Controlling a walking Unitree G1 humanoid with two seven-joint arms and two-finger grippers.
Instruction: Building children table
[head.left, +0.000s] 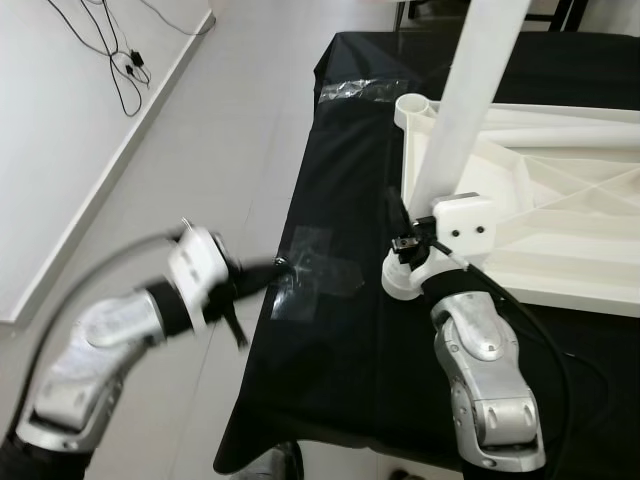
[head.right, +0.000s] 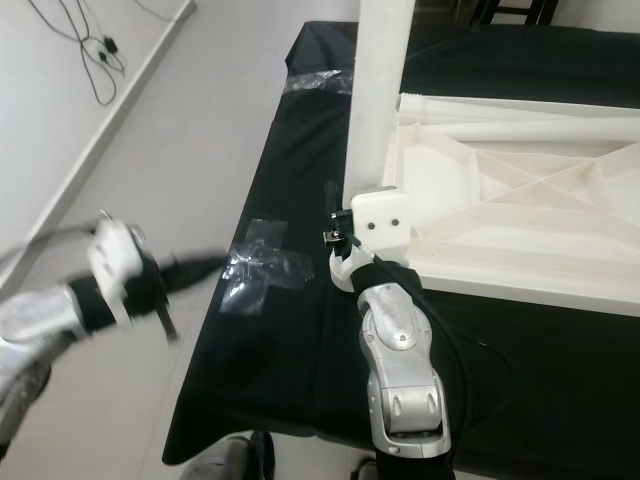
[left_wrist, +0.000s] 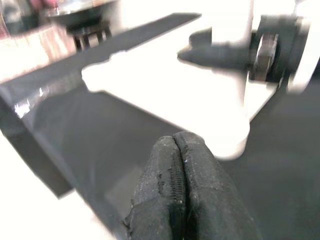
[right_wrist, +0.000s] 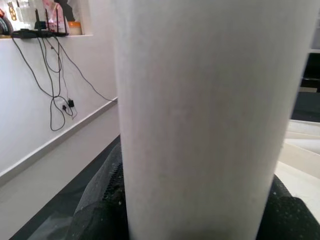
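Status: the white plastic children's tabletop (head.left: 560, 230) lies upside down on the black cloth-covered work table (head.left: 330, 370), ribbed underside up. One long white cylindrical table leg (head.left: 462, 110) stands upright at the near corner of the tabletop. The right gripper (head.left: 408, 232) is clamped around the base of this leg; in the right wrist view the white tube sits directly between the black fingers (right_wrist: 100, 210), which press it from both sides. Whether the leg is fully seated in its socket cannot be told.

An open round leg socket (head.left: 415, 103) stands beyond the fingers at the next corner, with no leg in it. By my judgement, at most one leg is fitted and the rest remain.

The left gripper (head.left: 262, 272), blurred, sits over the table's edge; its fingers (left_wrist: 180, 195) are pressed together and hold nothing, with the tabletop corner just ahead of their tips.

Surroundings: clear tape patches (head.left: 312, 270) lie on the cloth just beyond the left fingertips. Black cables (head.left: 115, 55) hang down the wall, well apart. Nothing stands between either gripper and the tabletop.
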